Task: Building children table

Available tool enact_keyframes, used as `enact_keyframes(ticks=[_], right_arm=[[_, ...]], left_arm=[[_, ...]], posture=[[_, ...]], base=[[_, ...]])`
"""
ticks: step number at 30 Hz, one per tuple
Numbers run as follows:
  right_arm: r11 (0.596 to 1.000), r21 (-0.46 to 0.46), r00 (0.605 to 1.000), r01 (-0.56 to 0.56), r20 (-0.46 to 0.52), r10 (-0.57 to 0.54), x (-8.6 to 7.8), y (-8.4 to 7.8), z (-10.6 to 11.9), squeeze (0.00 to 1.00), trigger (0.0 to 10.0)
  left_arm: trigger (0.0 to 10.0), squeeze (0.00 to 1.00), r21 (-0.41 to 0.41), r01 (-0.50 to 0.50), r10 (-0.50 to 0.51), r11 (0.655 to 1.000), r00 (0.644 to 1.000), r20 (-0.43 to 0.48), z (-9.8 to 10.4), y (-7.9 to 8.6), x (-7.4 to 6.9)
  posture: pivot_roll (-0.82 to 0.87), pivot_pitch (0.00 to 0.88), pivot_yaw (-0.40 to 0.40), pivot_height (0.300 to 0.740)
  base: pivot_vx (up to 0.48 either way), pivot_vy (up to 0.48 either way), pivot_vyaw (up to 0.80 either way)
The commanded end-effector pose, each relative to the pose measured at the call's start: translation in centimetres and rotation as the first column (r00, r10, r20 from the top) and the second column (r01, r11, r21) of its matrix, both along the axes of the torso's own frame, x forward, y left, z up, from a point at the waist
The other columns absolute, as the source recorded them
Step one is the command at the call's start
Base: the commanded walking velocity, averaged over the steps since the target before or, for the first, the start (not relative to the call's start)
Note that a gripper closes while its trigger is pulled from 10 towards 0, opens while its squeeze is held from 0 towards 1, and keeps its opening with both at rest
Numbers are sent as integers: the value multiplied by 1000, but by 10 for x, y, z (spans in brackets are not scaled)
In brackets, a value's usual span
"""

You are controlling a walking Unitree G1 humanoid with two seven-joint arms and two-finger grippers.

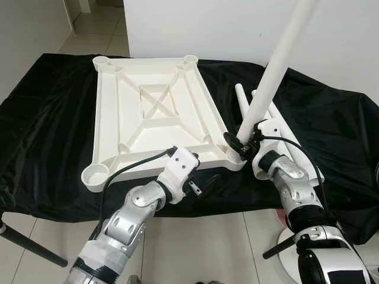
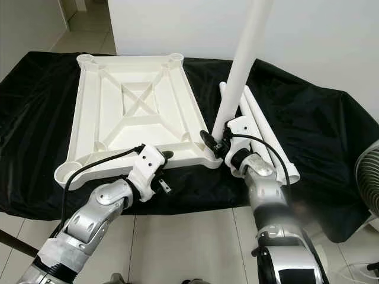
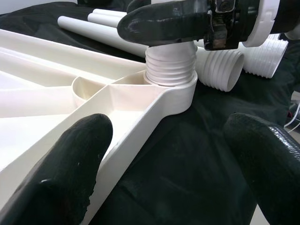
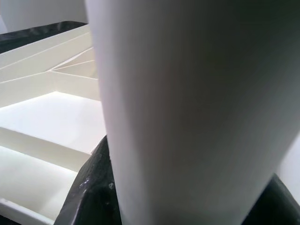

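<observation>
Now right claw (image 1: pixel 240 144) around leg (image 1: pixel 278 65).

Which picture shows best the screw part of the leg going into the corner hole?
The left wrist view: the leg's ribbed screw end sits in the tabletop corner socket, the right gripper clamped above. The eye views show the leg standing tilted there, threads hidden. The right wrist view is a blurred white close-up.

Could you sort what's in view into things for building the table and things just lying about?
For the job:
- tabletop
- leg held by right claw at the corner socket
- spare legs
- left claw

Lying about:
- black cloth
- fan
</observation>
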State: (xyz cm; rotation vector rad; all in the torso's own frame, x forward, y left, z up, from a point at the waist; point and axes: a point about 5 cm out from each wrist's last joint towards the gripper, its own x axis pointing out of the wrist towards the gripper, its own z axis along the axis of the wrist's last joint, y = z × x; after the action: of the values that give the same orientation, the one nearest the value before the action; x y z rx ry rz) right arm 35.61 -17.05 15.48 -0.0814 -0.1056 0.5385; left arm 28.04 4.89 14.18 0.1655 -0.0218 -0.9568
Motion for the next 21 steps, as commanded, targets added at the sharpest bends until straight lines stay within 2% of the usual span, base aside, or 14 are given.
enact_keyframes(ticks=[1, 2, 11, 12, 13, 14, 15, 16, 18, 21], right_arm=[[1000, 26, 998, 16, -54, -14, -4, -5, -13, 0, 4235], [998, 57, 998, 25, -61, -21, -4, -4, -14, 0, 10000], [994, 88, 997, 58, -64, -52, -7, -2, -15, 0, 10000], [985, 97, 988, 143, -80, -136, -7, -2, -18, 0, 10000], [985, 97, 988, 143, -80, -136, -7, -2, -18, 0, 10000], [967, 116, 972, 226, -97, -215, -7, -4, -22, 0, 10000], [967, 116, 972, 226, -97, -215, -7, -4, -22, 0, 10000], [952, 128, 957, 280, -112, -267, -7, -5, -24, 0, 10000], [952, 128, 957, 280, -112, -267, -7, -5, -24, 0, 10000], [877, 160, 890, 453, -150, -431, -13, -7, -27, 0, 10000]], left_arm=[[10000, 0, 17, 40, -40, 999, 999, 18, 2, -2, -1], [10000, 0, 17, 40, -40, 999, 999, 18, 2, -2, 0], [10000, 0, 19, 39, -39, 999, 999, 19, 2, -2, 0], [10000, 0, 17, 37, -38, 999, 999, 17, 1, -3, 1], [10000, 0, 17, 37, -38, 999, 999, 17, 1, -3, 1], [10000, 0, 13, 37, -37, 999, 999, 14, 1, -3, 1], [10000, 0, 13, 37, -37, 999, 999, 14, 1, -3, 1], [10000, 0, 11, 37, -37, 999, 999, 12, 1, -3, 2], [10000, 0, 11, 37, -37, 999, 999, 12, 1, -3, 2], [10000, 0, 15, 39, -39, 999, 999, 10, 1, -4, 5]], posture=[[4, 73, -35, 740], [2, 73, -34, 740], [-1, 68, -34, 740], [-10, 62, -29, 740], [-10, 62, -29, 740], [-14, 62, -26, 740], [-14, 62, -26, 740], [-17, 60, -23, 740], [-17, 60, -23, 740], [-35, 61, -13, 740]], base=[[0, 0, 0], [0, 0, 0], [0, 0, 0], [0, 0, 0], [0, 0, 0], [0, 0, 0], [0, 0, 0], [0, 0, 0], [0, 0, 0], [0, 0, 0]])
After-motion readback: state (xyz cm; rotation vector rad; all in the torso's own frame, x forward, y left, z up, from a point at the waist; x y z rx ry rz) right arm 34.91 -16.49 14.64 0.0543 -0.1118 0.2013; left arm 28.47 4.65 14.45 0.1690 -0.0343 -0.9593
